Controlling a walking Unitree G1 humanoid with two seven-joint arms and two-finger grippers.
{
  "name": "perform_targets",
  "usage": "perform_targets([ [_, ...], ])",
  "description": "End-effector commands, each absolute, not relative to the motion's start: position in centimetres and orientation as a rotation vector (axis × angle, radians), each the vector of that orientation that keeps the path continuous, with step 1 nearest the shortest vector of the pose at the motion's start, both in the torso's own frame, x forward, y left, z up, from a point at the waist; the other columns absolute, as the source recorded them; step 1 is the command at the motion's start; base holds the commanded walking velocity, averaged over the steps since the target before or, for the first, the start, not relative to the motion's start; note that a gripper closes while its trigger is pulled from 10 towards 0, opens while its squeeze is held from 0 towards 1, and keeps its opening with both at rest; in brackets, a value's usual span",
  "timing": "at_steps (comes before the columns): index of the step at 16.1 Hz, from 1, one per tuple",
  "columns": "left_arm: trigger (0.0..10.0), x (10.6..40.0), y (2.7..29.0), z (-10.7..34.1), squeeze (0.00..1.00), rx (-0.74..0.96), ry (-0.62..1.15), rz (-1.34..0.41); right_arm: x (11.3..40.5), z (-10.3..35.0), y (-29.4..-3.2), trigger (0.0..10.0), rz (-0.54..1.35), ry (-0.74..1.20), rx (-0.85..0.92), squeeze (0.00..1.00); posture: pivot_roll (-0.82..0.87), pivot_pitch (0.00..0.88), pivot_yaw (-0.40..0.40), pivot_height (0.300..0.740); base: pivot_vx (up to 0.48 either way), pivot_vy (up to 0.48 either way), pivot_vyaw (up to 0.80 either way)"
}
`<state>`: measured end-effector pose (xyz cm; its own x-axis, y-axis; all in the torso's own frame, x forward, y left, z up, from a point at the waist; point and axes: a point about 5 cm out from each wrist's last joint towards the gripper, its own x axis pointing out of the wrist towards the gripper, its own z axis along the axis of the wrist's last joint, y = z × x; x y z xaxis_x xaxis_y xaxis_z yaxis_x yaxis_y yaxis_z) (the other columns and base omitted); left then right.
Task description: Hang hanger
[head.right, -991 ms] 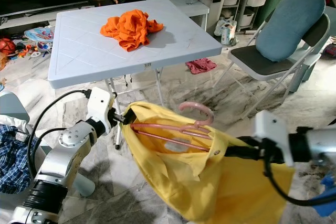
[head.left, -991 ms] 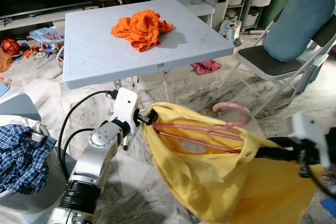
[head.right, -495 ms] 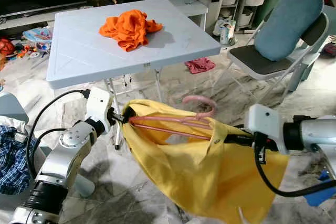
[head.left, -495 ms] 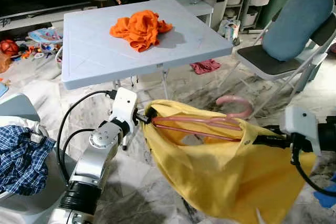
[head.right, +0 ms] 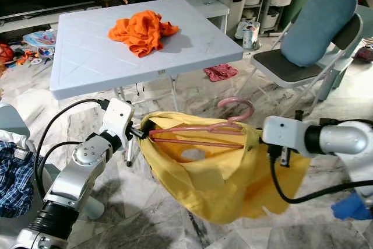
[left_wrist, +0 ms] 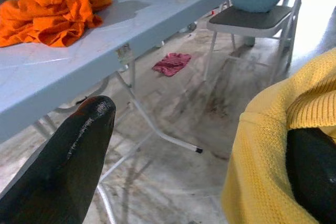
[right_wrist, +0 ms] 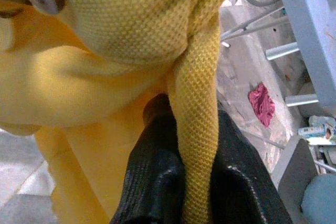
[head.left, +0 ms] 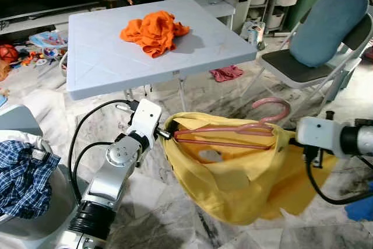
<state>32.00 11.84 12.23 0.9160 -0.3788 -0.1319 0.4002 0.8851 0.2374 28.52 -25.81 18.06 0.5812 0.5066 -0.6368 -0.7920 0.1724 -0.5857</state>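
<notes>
Bare marble floor point(head.left: 175, 220) is seen at lower centre, under the sagging yellow shirt point(head.left: 245, 179). Forward passage is blocked at upper left by the white folding table point(head.left: 105, 56) and its legs. At upper right the way is blocked by a folding chair point(head.left: 309, 68). A laundry bin point(head.left: 23, 167) crowds the lower left.

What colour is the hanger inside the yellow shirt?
Pink; the hanger sits inside the yellow shirt, clearest in the left eye view.

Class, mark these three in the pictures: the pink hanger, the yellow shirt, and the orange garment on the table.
pink hanger point(head.left: 224, 133), left eye view, on its upper bar.
yellow shirt point(head.left: 245, 185), left eye view, on the sagging front cloth.
orange garment point(head.right: 140, 29), right eye view, on the heap's middle.
</notes>
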Motion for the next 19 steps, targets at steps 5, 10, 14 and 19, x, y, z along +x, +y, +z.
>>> perform_targets([
  [5, 10.0, 32.0, 12.1, 12.3, 0.0, 0.408, 0.052, -0.366, 26.9, 15.6, -23.7, 10.0, 1.169, 0.373, -1.109, 0.0, -0.11, 0.0, 0.016, 0.74, 0.0, 0.0, 0.0],
  [10, 10.0, 32.3, 12.1, 13.4, 0.0, 0.449, -0.021, -0.275, 26.1, 13.8, -24.2, 10.0, 1.227, 0.464, -1.188, 0.0, -0.11, 0.0, 0.01, 0.74, 0.0, 0.0, 0.0],
  [14, 10.0, 31.4, 9.6, 13.1, 0.0, 0.437, -0.047, -0.371, 27.5, 13.5, -23.8, 10.0, 1.157, 0.421, -1.244, 0.0, -0.1, 0.0, -0.001, 0.74, 0.0, 0.0, 0.0],
  [19, 10.0, 31.4, 11.0, 12.6, 0.0, 0.444, -0.023, -0.353, 28.0, 15.4, -26.6, 10.0, 1.037, 0.408, -1.185, 0.0, -0.1, 0.0, 0.0, 0.74, 0.0, 0.0, 0.0],
])
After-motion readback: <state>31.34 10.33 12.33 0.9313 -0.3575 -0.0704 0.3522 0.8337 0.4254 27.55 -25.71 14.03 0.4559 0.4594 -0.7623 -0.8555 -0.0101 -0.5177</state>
